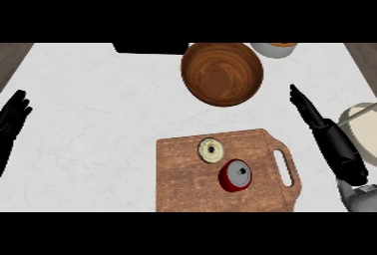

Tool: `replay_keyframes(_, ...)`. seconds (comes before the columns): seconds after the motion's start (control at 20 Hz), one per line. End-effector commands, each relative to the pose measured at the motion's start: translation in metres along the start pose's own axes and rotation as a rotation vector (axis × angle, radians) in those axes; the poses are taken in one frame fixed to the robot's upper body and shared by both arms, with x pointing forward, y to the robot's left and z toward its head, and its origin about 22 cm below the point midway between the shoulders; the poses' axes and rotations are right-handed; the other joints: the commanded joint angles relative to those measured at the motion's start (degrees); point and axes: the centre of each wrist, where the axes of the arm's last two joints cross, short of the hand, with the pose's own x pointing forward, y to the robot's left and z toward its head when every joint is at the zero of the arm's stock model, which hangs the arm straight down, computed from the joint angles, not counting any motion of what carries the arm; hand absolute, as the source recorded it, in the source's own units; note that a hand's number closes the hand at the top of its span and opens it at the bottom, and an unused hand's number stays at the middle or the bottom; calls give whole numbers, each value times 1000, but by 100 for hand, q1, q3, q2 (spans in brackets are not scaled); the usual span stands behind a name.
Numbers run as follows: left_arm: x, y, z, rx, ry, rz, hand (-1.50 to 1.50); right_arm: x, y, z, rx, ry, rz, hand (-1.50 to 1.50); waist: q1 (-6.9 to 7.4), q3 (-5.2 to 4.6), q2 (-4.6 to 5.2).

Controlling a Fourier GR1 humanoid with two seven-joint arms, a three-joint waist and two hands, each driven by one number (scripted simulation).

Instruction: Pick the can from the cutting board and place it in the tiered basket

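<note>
We see the red can [235, 175] standing upright on the cutting board [184, 189], in the board's right half, toward its near edge and not far from the handle slot at the right edge. From above only its grey lid and a rim of red side show, so its long axis points up toward us. A flat, pale, round thing with a dark centre lies just beside it, up and to the left, the two apart but close.

Our right hand [324, 130] hangs over the surface to the right of the board, beyond the handle, with its fingers [301, 99] straight and held together, pointing toward the far edge. It holds nothing. The red can lies to the left of this hand and nearer to us than the fingertips.

Our left hand [13, 117] rests open at the left edge of the surface, well apart from the board.

We judge the right hand the nearer one. The grasp would call for swinging it leftward across the handle and bringing the fingers back around the can's side, while keeping off the pale neighbour.

The wooden bowl [222, 73] sits at the far edge of the surface, beyond the board.
</note>
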Motion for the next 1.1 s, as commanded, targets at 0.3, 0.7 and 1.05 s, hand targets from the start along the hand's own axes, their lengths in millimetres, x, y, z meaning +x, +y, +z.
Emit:
replay_keyframes(0.3,-15,-16,1,71,46,-15,0,40,0,-2,-700,-154,-445,150,-1011,392,-374)
replay_keyframes(0.7,-12,-58,-9,39,12,-25,0,17,51,96,-858,470,-183,-150,-340,151,21)
replay_keyframes(1.05,4,-64,-19,16,-27,-28,0,58,26,131,-398,677,101,-150,-155,129,47)
